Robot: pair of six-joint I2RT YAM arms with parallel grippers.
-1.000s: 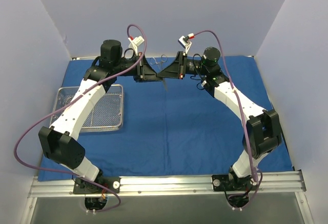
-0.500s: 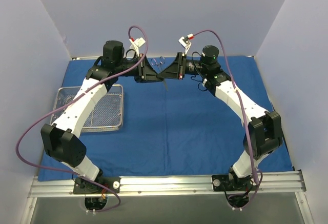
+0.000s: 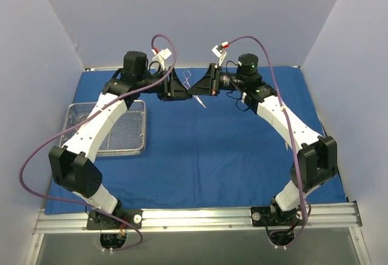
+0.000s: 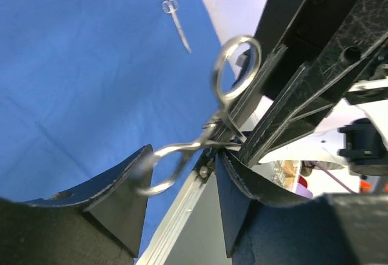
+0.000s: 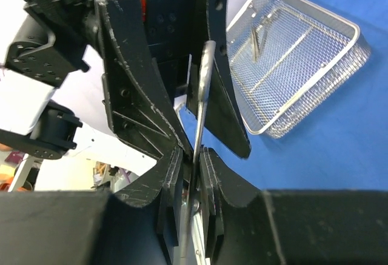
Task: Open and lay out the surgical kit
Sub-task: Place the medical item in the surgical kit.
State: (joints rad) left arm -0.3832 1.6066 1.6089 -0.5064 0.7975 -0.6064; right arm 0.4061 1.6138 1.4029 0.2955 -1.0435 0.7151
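Note:
The surgical kit's blue cloth (image 3: pixel 200 156) lies spread over the table. Its wire-mesh tray (image 3: pixel 143 125) stands on the cloth at the left and appears in the right wrist view as the tray (image 5: pixel 357 34), with a thin instrument (image 5: pixel 259 37) inside. Above the far middle of the cloth, my right gripper (image 3: pixel 200 86) (image 5: pixel 193 151) is shut on steel scissors (image 3: pixel 196 95) (image 5: pixel 203 95). Facing it, my left gripper (image 3: pixel 180 89) (image 4: pixel 182 156) is open, and the scissors' ring handles (image 4: pixel 233 65) hang loose between its fingers. Another pair of scissors (image 4: pixel 176 19) lies flat on the cloth.
Pale walls enclose the table on three sides. A metal rail (image 3: pixel 194 216) carrying both arm bases runs along the near edge. Purple cables (image 3: pixel 36 156) loop off each arm.
My left gripper has opened and let go of the scissors' handles. My right gripper keeps its hold, and the scissors have turned, their tips swinging to the right.

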